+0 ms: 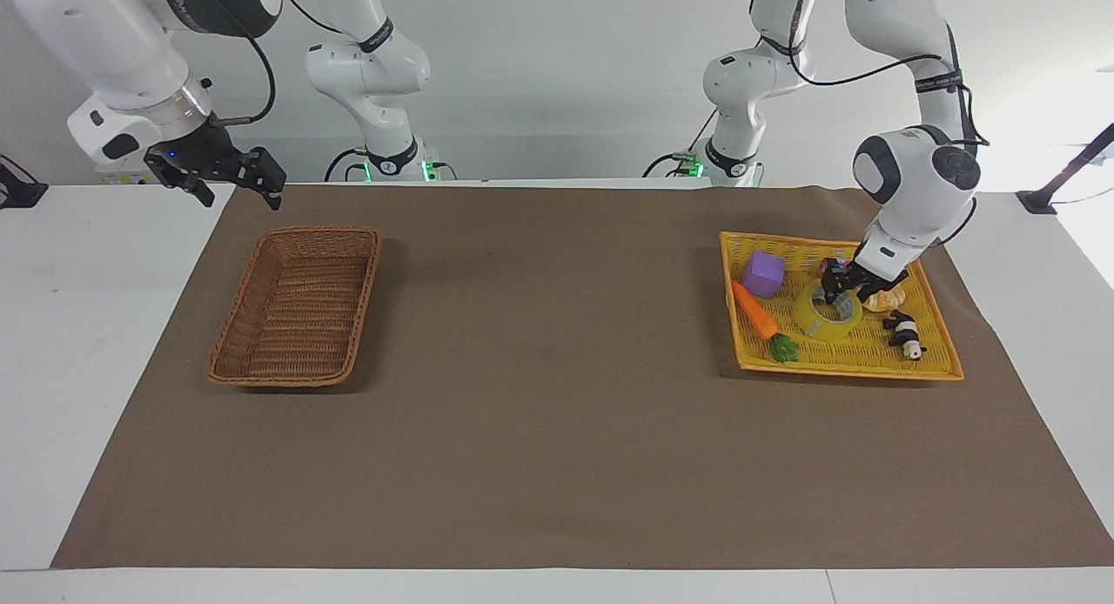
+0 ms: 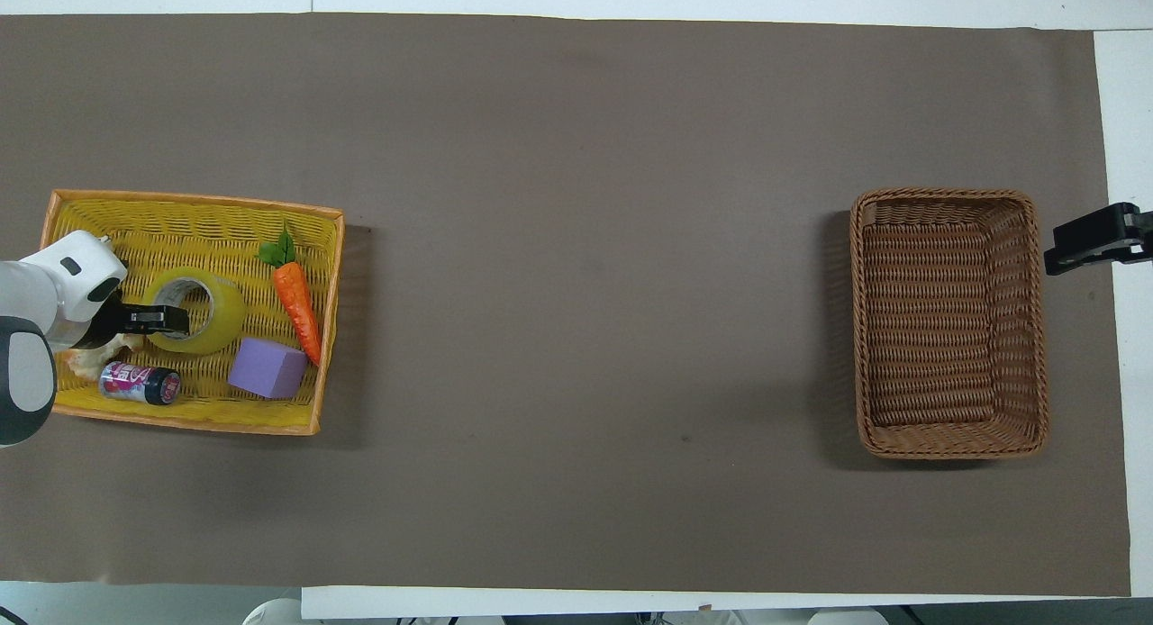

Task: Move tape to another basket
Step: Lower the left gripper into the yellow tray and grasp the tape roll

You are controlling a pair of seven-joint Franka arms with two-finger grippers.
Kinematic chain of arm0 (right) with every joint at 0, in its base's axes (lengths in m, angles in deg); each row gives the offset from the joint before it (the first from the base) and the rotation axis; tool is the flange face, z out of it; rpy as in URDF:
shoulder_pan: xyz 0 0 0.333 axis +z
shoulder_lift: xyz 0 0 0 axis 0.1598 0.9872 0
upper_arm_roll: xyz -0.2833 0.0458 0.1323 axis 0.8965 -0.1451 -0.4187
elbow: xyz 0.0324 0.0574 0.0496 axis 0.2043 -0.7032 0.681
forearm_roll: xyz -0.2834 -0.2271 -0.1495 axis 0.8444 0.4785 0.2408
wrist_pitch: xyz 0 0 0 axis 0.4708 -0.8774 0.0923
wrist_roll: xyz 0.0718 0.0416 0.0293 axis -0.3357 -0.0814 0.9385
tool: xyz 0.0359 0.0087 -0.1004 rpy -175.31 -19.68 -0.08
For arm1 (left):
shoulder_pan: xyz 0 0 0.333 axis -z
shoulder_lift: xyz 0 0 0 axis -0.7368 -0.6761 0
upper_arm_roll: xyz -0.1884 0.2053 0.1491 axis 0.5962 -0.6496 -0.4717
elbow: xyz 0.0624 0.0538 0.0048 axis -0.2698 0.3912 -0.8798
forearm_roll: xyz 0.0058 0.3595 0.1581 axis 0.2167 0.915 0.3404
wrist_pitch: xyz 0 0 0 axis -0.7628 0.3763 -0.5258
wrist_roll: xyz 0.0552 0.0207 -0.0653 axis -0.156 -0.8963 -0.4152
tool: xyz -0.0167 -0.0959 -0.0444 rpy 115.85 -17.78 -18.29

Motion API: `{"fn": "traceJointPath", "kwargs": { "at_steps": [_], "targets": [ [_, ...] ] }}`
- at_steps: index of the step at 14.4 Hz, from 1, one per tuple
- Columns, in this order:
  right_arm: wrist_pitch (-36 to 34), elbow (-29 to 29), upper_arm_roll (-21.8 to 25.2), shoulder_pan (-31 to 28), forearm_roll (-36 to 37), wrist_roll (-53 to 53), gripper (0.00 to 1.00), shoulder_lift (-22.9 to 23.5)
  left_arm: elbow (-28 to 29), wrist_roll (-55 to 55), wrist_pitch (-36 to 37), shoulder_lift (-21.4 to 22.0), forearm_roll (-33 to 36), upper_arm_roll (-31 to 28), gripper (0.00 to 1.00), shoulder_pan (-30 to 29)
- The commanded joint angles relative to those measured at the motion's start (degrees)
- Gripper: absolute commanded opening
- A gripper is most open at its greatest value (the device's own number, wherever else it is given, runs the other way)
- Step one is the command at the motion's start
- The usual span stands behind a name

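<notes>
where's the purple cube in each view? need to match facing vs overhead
Facing view: the purple foam cube sits in the yellow flat woven tray, at its corner nearest the robots, on the side toward the table's middle.
Overhead view: the same cube lies low in the tray, near the bottom edge.
Shared landmark: the orange toy carrot lies right beside the cube in both.

Glossy tape [image 1: 825,312], woven wicker basket [image 1: 296,306]
</notes>
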Motion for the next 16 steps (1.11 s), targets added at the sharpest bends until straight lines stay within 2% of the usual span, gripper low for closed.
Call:
{"fn": "traceJointPath", "kwargs": {
  "at_steps": [1,5,6,8,9,11,12,14,16],
  "targets": [
    [-0.3,-1.0,-0.1,-0.1,0.7,1.2,0.99,-1.0,1.0,0.2,-2.4,-1.1,0.3,0.0,0.66,0.4],
    [-0.3,-1.0,-0.1,-0.1,0.7,1.2,0.99,-1.0,1.1,0.2,-3.4,-2.7,0.3,0.0,0.61,0.4],
    [-0.3,-1.0,-0.1,-0.1,0.7,1.2,0.99,-1.0,1.1,0.1,-3.3,-2.7,0.3,0.0,0.5,0.5],
    [-0.3,-1.0,-0.1,-0.1,0.7,1.2,0.99,-1.0,1.1,0.0,-2.5,-2.7,0.3,-0.1,0.07,0.4],
    [-0.3,-1.0,-0.1,-0.1,0.7,1.2,0.99,-1.0,0.9,0.1,-2.0,-2.7,0.3,0.0,0.0,0.3],
    [-0.3,-1.0,-0.1,-0.1,0.7,1.2,0.99,-1.0,-1.8,0.4,1.5,-2.7,0.3,-0.1,0.0,0.1],
    [-0.3,-1.0,-0.1,-0.1,0.7,1.2,0.99,-1.0,-5.2,0.4,6.1,-2.7,0.3,-0.1,0.0,0.3],
    [-0.2,-1.0,-0.1,-0.1,0.7,1.2,0.99,-1.0,-14.5,-0.1,18.0,-2.7,0.3,0.1,0.0,0.6],
    [-0.2,-1.0,-0.1,-0.1,0.7,1.2,0.99,-1.0,-23.0,-1.7,31.3,-2.1,0.3,0.1,0.0,3.6]
  ]
}}
